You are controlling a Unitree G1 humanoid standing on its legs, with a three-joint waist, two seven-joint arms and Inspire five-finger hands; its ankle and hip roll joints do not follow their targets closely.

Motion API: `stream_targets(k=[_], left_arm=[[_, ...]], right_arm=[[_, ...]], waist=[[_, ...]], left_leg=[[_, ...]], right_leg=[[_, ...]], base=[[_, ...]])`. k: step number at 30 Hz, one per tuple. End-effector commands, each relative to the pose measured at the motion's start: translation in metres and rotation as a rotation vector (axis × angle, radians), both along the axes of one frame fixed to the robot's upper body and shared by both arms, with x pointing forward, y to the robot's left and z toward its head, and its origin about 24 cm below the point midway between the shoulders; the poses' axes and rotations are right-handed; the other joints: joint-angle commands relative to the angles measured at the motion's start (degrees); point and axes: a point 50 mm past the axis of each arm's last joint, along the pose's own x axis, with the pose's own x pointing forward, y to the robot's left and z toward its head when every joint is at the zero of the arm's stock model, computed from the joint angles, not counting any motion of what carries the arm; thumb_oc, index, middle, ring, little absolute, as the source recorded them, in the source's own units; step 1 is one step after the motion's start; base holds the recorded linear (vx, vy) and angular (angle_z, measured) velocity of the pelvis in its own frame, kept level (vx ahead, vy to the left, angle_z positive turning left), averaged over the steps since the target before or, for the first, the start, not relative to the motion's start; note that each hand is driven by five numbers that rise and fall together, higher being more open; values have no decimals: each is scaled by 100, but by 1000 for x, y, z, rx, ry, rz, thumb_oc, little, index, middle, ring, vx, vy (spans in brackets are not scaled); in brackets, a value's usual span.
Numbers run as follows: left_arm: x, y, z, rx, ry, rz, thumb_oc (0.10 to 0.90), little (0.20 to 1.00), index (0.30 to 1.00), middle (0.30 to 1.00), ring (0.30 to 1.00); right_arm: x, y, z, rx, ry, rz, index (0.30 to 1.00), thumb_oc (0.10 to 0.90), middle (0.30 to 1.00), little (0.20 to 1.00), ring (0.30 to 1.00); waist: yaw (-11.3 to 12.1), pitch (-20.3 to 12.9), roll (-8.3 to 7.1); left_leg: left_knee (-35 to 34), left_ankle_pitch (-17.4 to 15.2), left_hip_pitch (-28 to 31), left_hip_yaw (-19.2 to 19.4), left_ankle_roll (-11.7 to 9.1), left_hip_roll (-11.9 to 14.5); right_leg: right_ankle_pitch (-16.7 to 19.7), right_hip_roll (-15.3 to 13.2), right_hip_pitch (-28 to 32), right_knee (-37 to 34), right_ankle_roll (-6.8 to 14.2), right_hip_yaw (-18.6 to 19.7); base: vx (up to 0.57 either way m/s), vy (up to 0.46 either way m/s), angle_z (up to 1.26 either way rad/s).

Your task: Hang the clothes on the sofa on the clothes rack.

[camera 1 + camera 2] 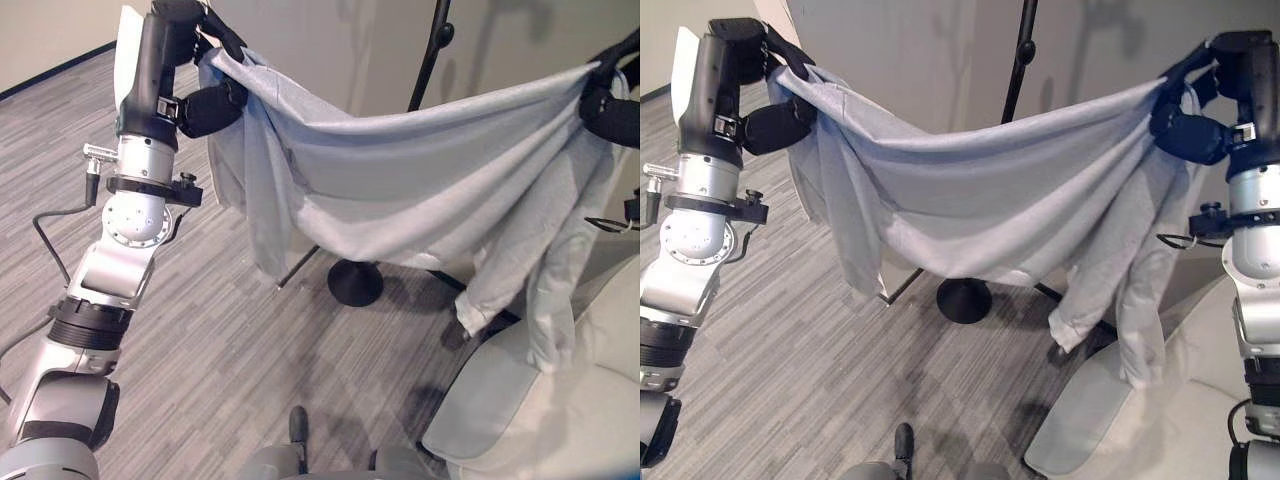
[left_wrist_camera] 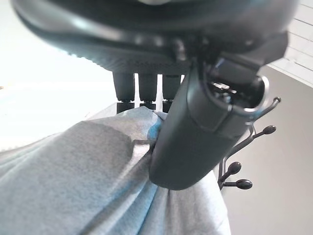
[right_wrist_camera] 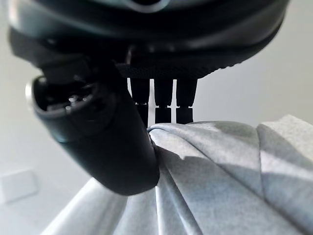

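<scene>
A light grey long-sleeved garment hangs spread in the air between my two raised hands, sagging in the middle. My left hand pinches its one upper corner, thumb pressed on the cloth. My right hand pinches the other upper corner, thumb on the fabric. A sleeve dangles below the right hand over the sofa. The black clothes rack stands behind the garment: its pole, its round base on the floor, its hooks.
The pale sofa fills the lower right corner, its cushion just under the hanging sleeve. A white wall stands behind the rack. Grey wood-pattern floor stretches to the left and in front.
</scene>
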Motion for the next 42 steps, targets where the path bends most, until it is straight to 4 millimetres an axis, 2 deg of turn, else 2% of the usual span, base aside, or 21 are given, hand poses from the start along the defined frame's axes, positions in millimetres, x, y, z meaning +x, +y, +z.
stream_targets(k=[1,4,6,8,12,16,19,20,21,25,28,29,30,31,32,33,35,36,39,40,42], left_arm=[[-31,-3,66,-12,-333,-59,400,300,300,300,300],[-32,-2,68,-14,-338,-66,400,300,300,300,300],[-31,-2,67,-15,-334,-63,400,300,300,300,300],[-30,-5,65,-18,-333,-71,400,300,300,300,300],[-32,-4,61,-63,-340,-87,400,300,300,300,300],[-33,-3,60,-75,-344,-82,400,300,300,300,300],[-29,1,64,-97,-352,-54,400,300,300,300,300],[-28,4,68,-104,-358,-41,400,300,300,300,300],[-28,5,69,-105,-360,-40,400,300,300,300,300],[-31,15,80,-118,-397,3,400,300,300,300,300],[-33,24,84,-135,-414,32,400,300,300,300,300],[-39,29,93,-116,-450,59,400,300,300,300,300],[-39,29,94,-118,-451,60,400,300,300,300,300],[-39,30,97,-103,-456,76,400,300,300,300,300],[-39,30,102,-79,-465,90,400,300,300,300,300],[-40,32,110,-55,-479,116,400,300,300,300,300],[-39,31,118,-46,-493,128,400,300,300,300,300],[-31,31,120,-47,-468,137,400,300,300,300,300],[-25,27,120,-24,-448,146,400,300,300,300,300],[-14,27,118,7,-397,176,400,300,300,300,300],[-4,29,119,20,-362,216,400,300,300,300,300]], right_arm=[[-17,15,71,-64,-306,35,300,400,300,300,300],[-19,15,75,-51,-323,44,300,400,300,300,300],[-20,13,76,-53,-325,38,300,400,300,300,300],[-25,9,79,-70,-330,13,300,400,300,300,300],[-35,3,85,-59,-380,3,300,400,300,300,300],[-36,4,86,-62,-384,9,300,400,300,300,300],[-34,4,90,-77,-370,12,300,400,300,300,300],[-34,6,95,-105,-357,13,300,400,300,300,300],[-34,7,97,-106,-359,15,300,400,300,300,300],[-43,14,120,-155,-404,32,300,400,300,300,300],[-41,13,125,-143,-407,33,300,400,300,300,300],[-48,15,138,-180,-438,11,300,400,300,300,300],[-47,16,139,-181,-439,12,300,400,300,300,300],[-47,16,143,-188,-446,2,300,400,300,300,300],[-46,16,148,-202,-446,-15,300,400,300,300,300],[-43,11,157,-191,-446,-57,300,400,300,300,300],[-38,10,165,-181,-443,-74,300,400,300,300,300],[-23,4,162,-129,-385,-92,300,400,300,300,300],[-8,13,165,-109,-342,-61,300,400,300,300,300],[8,14,159,-96,-276,-70,300,400,300,300,300],[20,23,160,-72,-250,-44,300,400,300,300,300]], waist=[[27,-652,-102],[-77,-617,-115],[-150,-620,-112],[-222,-685,-219],[-163,-955,-266],[-138,-1018,-279],[-109,-1070,-346],[-73,-1006,-443],[-83,-983,-440],[82,-764,-694],[98,-692,-740],[195,-700,-772],[198,-706,-776],[252,-726,-795],[365,-729,-805],[494,-756,-785],[491,-758,-758],[486,-858,-644],[429,-1004,-505],[432,-1076,-495],[446,-1095,-449]], left_leg=[[-14,-575,226,77,-516,228],[-14,-732,432,170,-558,162],[-14,-792,495,174,-580,176],[-14,-893,569,173,-567,115],[-14,-987,685,246,-594,192],[-14,-1023,770,291,-627,257],[64,-1062,998,424,-771,404],[649,-1011,873,440,-877,479],[789,-1077,811,432,-888,493],[2537,-572,201,144,-1004,524],[3030,-557,-229,0,-960,540],[2418,-805,-471,-138,-834,492],[2337,-785,-428,-122,-825,477],[1906,-833,-417,-216,-787,408],[1418,-739,-496,-432,-787,347],[610,-281,-629,-818,-861,261],[242,-49,-670,-878,-930,257],[-14,2,-549,-972,-959,303],[-14,-76,-367,-982,-993,287],[-14,-94,-253,-895,-981,270],[-14,-146,-159,-811,-946,259]], right_leg=[[1773,251,-165,-1223,-31,-233],[1784,560,-447,-2350,64,-613],[1892,699,-439,-2799,104,-656],[2058,829,-206,-3380,116,-470],[1924,859,64,-3391,80,-543],[1849,892,173,-3391,57,-589],[1660,963,394,-3391,20,-630],[1605,962,507,-3391,-39,-613],[1605,963,513,-3391,-49,-618],[1489,979,820,-3391,-269,-481],[1411,1005,918,-3391,-322,-439],[1390,990,955,-3391,-298,-336],[1384,975,954,-3391,-290,-323],[1375,973,958,-3391,-270,-270],[1332,1021,1020,-3391,-254,-207],[1281,1105,1053,-3391,-251,-95],[1229,1123,1104,-3391,-250,-62],[1143,1203,1140,-3391,-217,-21],[1134,1169,1159,-3391,-207,-3],[1122,1112,1182,-3391,-200,-4],[1132,1043,1228,-3391,-187,37]], base=[[242,90,-40],[214,-3,-34],[179,-15,-18],[210,-55,29],[223,-111,4],[111,-76,-10],[204,-181,-14],[94,-160,-12],[101,-166,-12],[90,-145,-4],[99,-75,-15],[129,7,-15],[193,21,-10],[145,36,-9],[223,60,-12],[169,38,-24],[167,37,-55],[231,87,-53],[168,96,-43],[249,167,-25],[190,128,-7]])
